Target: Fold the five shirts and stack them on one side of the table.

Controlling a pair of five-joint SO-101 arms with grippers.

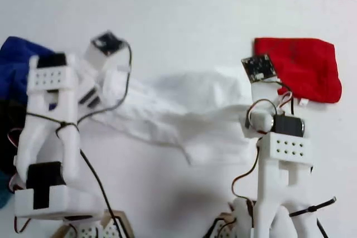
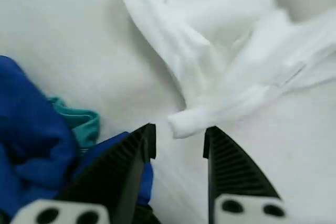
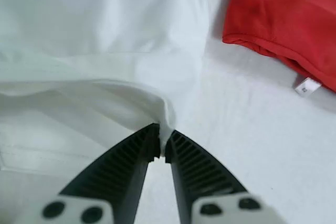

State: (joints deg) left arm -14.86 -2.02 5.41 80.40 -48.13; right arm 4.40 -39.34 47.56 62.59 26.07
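A white shirt [image 1: 184, 112] lies crumpled across the middle of the table between the two arms. My right gripper [image 3: 161, 142] is shut on a lifted edge of the white shirt [image 3: 105, 51], at its right end. My left gripper [image 2: 178, 140] is open, and a rolled end of the white shirt [image 2: 210, 66] lies just beyond its fingertips. A folded red shirt [image 1: 304, 68] rests at the back right and appears as the red shirt [image 3: 283, 19] in the right wrist view. A blue shirt [image 1: 14, 71] and a teal one [image 2: 79, 121] are bunched at the left.
The left arm [image 1: 50, 132] and the right arm [image 1: 281, 154] stand at the near edge, with cables trailing. The table [image 1: 184, 20] is bare white behind the shirts. A white tag [image 3: 307, 86] hangs from the red shirt.
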